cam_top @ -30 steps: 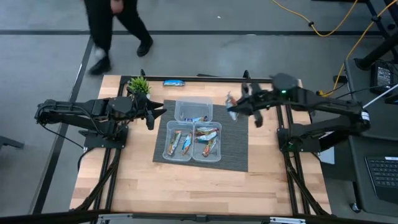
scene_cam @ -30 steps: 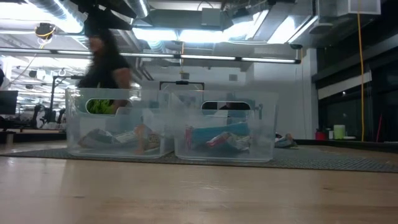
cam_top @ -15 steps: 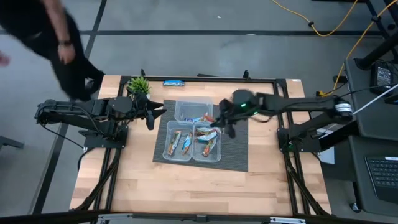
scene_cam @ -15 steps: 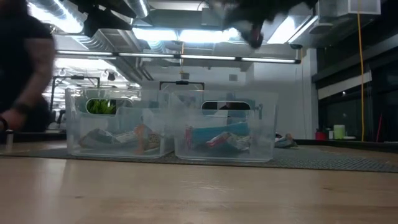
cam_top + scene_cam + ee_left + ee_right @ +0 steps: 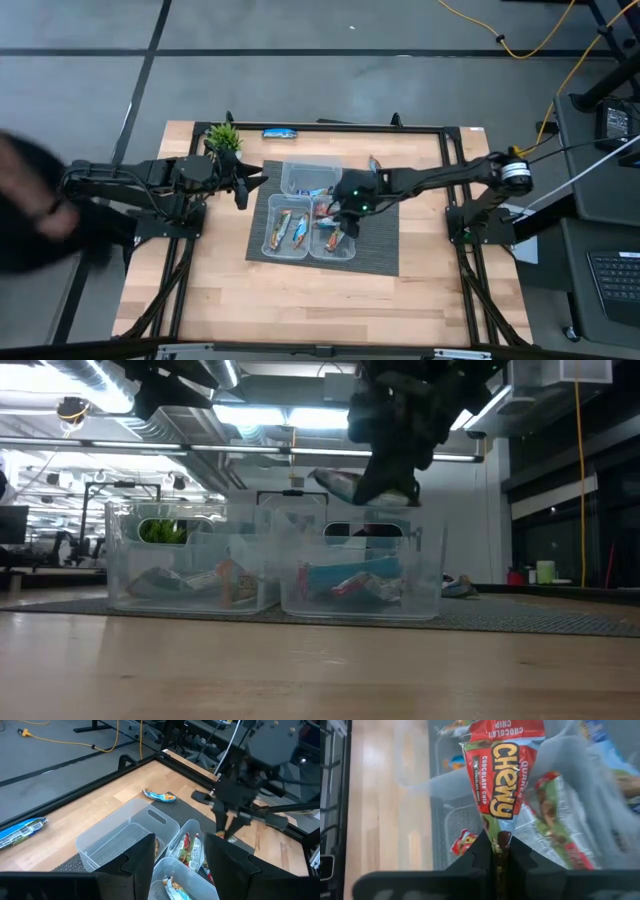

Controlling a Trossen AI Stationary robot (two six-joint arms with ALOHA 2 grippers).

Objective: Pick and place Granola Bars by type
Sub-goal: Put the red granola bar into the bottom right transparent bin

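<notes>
The right gripper [image 5: 499, 851] is clamped on a red bar [image 5: 505, 780], holding it above the near right tub [image 5: 333, 250], which holds more bars [image 5: 352, 580]. The left gripper [image 5: 180, 865] waits at the table's far left, fingers apart, empty. A blue bar [image 5: 280, 132] lies at the far edge.

Three clear tubs [image 5: 309, 178] on mat; two loose bars [image 5: 279, 132] on table; one bar [image 5: 501, 775] gripped.
</notes>
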